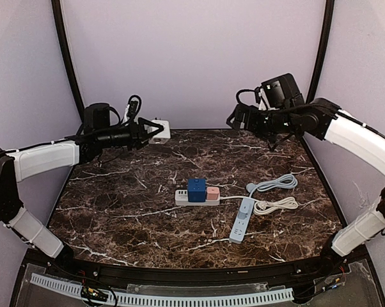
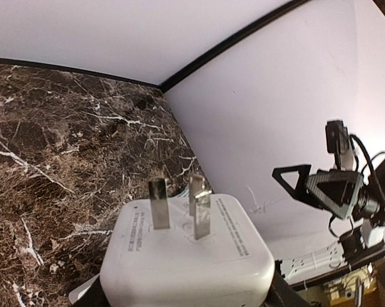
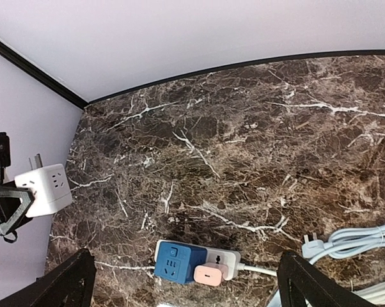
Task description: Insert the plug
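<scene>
Left wrist view: the plug [image 2: 186, 256], judged light, rigid, slick, is clamped by its flat sides between left gripper [image 1: 156, 131] jaws. Right gripper [image 1: 277, 139] is spread wide.

glossy white plastic plug [image 2: 186, 262], polished marble table [image 1: 148, 224]

A blue cube adapter [image 1: 196, 190] is seen mid-way across the dark brown marble worktop [image 1: 116, 211]. A small pink adapter [image 1: 212, 193] is set just beside it, on its right. A pale blue power strip [image 1: 241, 219] with its coiled cable [image 1: 275, 183] is laid farther right.
</scene>
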{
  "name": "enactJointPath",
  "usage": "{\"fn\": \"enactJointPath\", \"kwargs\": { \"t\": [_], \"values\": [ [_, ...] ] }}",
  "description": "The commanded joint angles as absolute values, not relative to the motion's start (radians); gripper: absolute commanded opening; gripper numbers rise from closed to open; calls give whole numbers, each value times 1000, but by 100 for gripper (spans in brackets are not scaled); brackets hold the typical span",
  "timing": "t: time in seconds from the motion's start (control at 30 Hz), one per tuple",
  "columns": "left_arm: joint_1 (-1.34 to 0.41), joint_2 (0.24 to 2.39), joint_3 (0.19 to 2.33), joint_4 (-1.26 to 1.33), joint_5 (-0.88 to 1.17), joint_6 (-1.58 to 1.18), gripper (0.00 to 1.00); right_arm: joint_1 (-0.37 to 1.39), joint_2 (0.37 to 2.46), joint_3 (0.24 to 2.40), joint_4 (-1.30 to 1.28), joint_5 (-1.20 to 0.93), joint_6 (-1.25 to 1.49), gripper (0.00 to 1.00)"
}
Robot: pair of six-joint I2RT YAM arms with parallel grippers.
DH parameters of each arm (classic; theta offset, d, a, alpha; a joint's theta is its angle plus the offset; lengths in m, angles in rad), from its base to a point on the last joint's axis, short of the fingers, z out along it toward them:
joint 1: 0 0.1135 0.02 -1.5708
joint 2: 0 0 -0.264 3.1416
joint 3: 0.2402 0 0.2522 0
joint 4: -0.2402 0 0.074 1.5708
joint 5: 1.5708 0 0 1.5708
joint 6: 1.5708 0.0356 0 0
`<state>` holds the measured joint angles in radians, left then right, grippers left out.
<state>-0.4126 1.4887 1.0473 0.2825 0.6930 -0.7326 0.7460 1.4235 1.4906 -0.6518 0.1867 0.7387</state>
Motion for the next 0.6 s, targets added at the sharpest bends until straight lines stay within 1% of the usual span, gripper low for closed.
{"fn": "enactJointPath", "kwargs": {
  "t": [0.0, 0.07, 0.17, 0.23, 0.33, 0.37, 0.4, 0.43, 0.57],
  "values": [
    [-414, 1482, 1070, 357, 561, -1023, 26, 772, 1470, 1482, -498, 172, 735, 99],
    [-414, 1476, 1077, 323, 526, -1065, 27, 799, 1496, 1494, -467, 198, 721, 98],
    [-414, 1471, 1113, 171, 483, -1124, 28, 854, 1533, 1513, -425, 252, 669, 99],
    [-414, 1477, 1136, 87, 491, -1163, 28, 892, 1552, 1529, -408, 297, 627, 99],
    [-414, 1489, 1151, 26, 523, -1218, 28, 936, 1560, 1527, -368, 339, 555, 99],
    [-415, 1494, 1167, -40, 537, -1220, 27, 946, 1559, 1521, -353, 340, 528, 99],
    [-416, 1505, 1183, -80, 545, -1206, 26, 954, 1556, 1514, -343, 339, 497, 99],
    [-416, 1512, 1226, -176, 551, -1157, 25, 961, 1552, 1510, -335, 333, 457, 99],
    [-417, 1572, 1347, -420, 581, -1010, 24, 974, 1520, 1484, -333, 259, 277, 99]
  ]
}}
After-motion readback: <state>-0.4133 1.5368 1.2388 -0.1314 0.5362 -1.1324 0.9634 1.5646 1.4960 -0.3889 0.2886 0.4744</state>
